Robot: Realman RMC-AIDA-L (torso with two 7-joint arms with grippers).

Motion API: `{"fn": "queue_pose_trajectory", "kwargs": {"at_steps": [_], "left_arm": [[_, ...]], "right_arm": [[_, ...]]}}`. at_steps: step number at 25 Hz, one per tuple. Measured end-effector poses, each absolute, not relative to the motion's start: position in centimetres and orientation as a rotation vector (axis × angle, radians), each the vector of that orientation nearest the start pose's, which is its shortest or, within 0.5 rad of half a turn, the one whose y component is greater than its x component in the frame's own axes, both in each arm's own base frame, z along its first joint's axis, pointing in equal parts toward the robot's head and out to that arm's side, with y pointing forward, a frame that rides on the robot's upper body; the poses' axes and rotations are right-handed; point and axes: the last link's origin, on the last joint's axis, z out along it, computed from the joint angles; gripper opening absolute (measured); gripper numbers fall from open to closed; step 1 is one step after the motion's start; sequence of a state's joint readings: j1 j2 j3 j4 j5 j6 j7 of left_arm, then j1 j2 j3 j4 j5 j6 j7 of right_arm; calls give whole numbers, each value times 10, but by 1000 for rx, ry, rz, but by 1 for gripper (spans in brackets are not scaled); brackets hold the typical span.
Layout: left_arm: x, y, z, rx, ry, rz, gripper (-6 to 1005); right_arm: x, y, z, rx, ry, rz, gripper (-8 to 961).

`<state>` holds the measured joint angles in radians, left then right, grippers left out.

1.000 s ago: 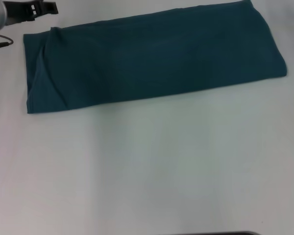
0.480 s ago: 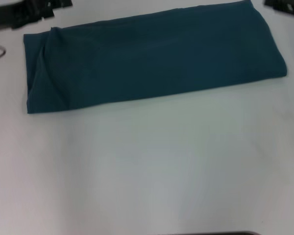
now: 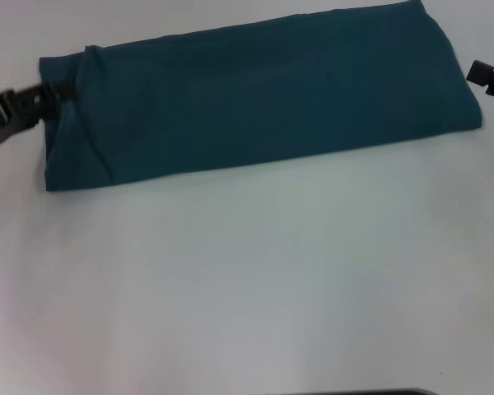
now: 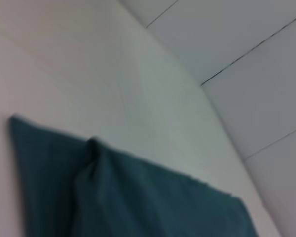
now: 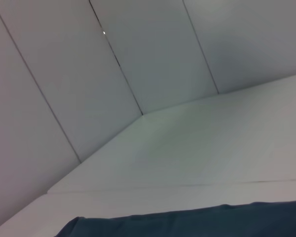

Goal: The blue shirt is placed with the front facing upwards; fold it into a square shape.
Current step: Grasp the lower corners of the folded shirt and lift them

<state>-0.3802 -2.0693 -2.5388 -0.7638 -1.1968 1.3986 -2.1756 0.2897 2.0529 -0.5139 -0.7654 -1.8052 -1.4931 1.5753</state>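
The blue shirt [image 3: 255, 99] lies folded into a long dark teal band across the far part of the white table [image 3: 247, 280], plain side up, with a crease near its left end. My left gripper [image 3: 53, 90] hangs above the shirt's left end, its tip at the cloth's edge. Just off the shirt's right end is my right gripper [image 3: 491, 67], open with its two tips apart and nothing between them. The left wrist view shows a corner of the shirt [image 4: 113, 197] and the right wrist view shows the shirt's edge [image 5: 212, 222].
Bare white table stretches in front of the shirt. A panelled wall [image 5: 138, 54] stands behind the table. A dark edge [image 3: 354, 392] shows at the very front.
Both grippers have come away from the far corners. The left one now sits at the shirt's left end, the right one beside its right end. The shirt has not moved.
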Motion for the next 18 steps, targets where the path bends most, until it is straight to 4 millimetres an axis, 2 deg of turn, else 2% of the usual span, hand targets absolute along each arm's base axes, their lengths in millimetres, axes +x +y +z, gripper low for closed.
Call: {"fn": "queue_pose_trajectory", "kwargs": {"at_steps": [9, 18], "left_arm": [[-343, 310, 38, -1948, -1785, -806, 724], [-357, 302, 43, -1914, -1797, -744, 708]], "right_arm": [[330, 309, 77, -2194, 1003, 849, 930], [328, 310, 75, -2186, 1024, 869, 930]]}}
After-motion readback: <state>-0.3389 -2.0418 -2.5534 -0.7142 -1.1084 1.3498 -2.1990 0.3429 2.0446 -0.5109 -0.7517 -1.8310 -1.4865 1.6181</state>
